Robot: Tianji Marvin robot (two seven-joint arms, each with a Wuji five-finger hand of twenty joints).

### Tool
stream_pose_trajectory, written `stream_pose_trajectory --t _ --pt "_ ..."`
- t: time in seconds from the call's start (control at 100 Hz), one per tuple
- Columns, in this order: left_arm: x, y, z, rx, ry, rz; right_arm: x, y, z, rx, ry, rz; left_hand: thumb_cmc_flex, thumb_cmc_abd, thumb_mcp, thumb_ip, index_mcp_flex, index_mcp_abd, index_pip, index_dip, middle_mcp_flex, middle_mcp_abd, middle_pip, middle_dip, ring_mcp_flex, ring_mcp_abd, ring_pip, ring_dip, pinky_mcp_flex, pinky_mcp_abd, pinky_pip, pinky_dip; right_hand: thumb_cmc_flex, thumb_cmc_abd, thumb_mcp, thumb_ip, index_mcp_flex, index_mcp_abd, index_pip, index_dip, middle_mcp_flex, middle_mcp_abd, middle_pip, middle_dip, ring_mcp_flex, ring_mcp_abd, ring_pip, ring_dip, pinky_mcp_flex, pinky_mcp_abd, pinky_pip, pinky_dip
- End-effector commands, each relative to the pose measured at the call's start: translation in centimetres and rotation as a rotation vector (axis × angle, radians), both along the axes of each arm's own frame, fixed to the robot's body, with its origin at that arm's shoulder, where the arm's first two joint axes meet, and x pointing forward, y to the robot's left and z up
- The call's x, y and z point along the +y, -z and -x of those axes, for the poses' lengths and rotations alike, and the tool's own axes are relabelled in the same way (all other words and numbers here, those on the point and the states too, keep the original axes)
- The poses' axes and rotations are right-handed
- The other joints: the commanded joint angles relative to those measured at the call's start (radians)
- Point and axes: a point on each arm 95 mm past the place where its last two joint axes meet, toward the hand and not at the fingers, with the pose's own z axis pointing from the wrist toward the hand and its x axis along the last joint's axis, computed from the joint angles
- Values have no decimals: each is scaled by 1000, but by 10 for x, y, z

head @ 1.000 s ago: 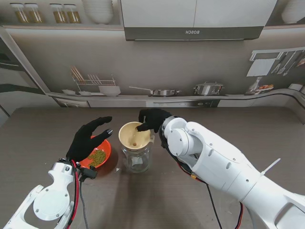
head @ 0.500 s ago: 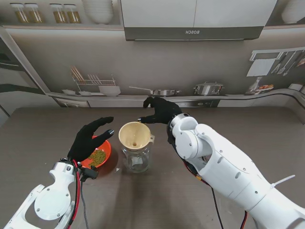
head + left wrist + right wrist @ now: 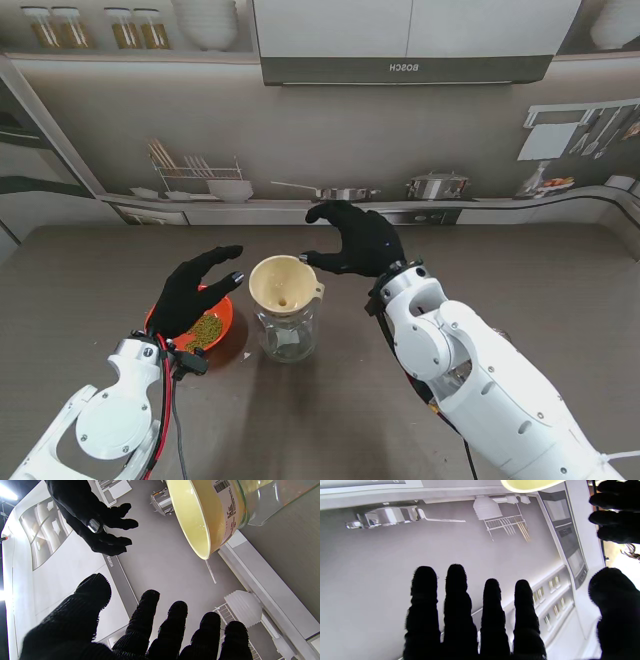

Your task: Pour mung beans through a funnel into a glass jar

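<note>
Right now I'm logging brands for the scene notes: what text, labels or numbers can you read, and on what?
"BOSCH": grey front strip of the range hood on the printed kitchen backdrop; also seen in the left wrist view.
Barcode and small print: white sticker on the cream plastic funnel; too small to read.
Nothing else legible.

A dark grey-brown counter (image 3: 90, 260) fills the near ground. Behind it stands a printed kitchen backdrop (image 3: 330, 130) in grey. At twelve o'clock hangs a white hood (image 3: 405, 40) with a dark strip marked BOSCH. Along the painted ledge sit a dish rack (image 3: 195, 175) at ten o'clock, a pan (image 3: 335, 192) at twelve, a steel pot (image 3: 437, 186) at one. Utensils (image 3: 590, 130) hang at two o'clock. Jars (image 3: 95, 28) line a shelf at eleven. The light is even and soft.
</note>
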Motion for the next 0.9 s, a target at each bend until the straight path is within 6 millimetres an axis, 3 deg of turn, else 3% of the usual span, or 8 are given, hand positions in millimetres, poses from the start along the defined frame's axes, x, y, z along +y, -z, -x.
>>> stream_pose_trajectory --t 0.0,0.41,0.89 --pt "-3 2 0 16 19 -7 3 6 9 7 -17 9 10 51 -20 23 0 -17 1 0 14 -1 -3 -9 0 0 -18 -8 2 0 -16 13 -30 7 13 25 16 -22 -10 -3 23 -27 -7 -11 25 -19 -22 -18 4 23 -15 -20" --pt "-9 6 -3 29 39 -17 -6 11 52 -41 -89 -49 11 53 -20 24 1 -16 1 0 14 -1 -3 -9 -1 0 -18 -8 1 0 -17 13 -34 10 29 23 80 -39 -43 -16 117 -56 -55 -17 66 -34 -49 -17 8 27 -54 -41" --pt "-14 10 -11 50 57 -30 -11 5 76 -135 -122 -47 13 56 -22 24 0 -18 1 0 11 -5 -3 -9 -2 1 -18 -7 2 0 -16 14 -43 16 21 25 90 -43 -62 -14 127 -59 -77 -9 79 -39 -61 -11 19 27 -68 -43"
